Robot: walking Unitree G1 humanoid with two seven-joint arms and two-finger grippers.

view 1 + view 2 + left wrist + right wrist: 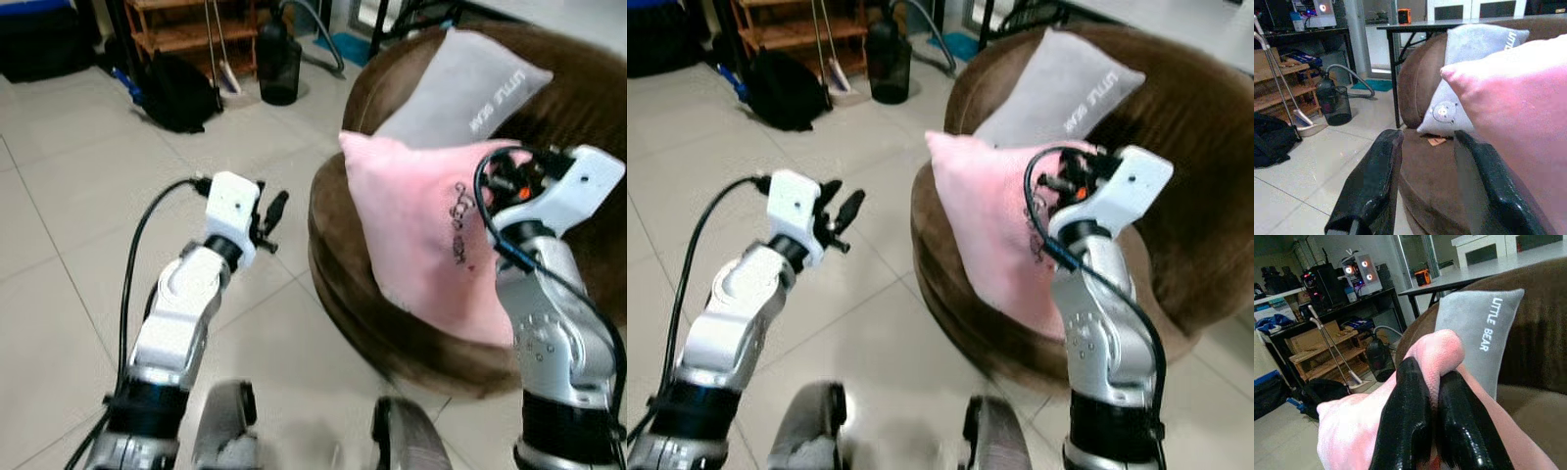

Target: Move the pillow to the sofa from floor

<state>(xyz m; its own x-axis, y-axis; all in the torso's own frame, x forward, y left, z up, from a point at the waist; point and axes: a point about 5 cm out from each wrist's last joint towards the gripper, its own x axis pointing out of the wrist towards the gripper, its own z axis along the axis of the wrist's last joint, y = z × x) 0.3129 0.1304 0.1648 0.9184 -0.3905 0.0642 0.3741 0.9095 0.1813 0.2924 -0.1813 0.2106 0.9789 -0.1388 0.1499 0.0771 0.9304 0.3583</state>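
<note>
My right gripper (pixel 1432 426) pinches the pink pillow (pixel 416 230), held over the brown sofa (pixel 338 255); release remains. My left gripper (pixel 1437 181) is open, empty.

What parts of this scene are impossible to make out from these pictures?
- Pink pillow: its far corner is hidden by the right gripper in the right eye view.
- Grey pillow: its lower half sits behind the pink one.
- Small orange scrap on the brown sofa: too small to identify, left wrist view.

Pillow (pixel 421 235) on sofa (pixel 578 117), before another cushion (pixel 460 88).
</note>
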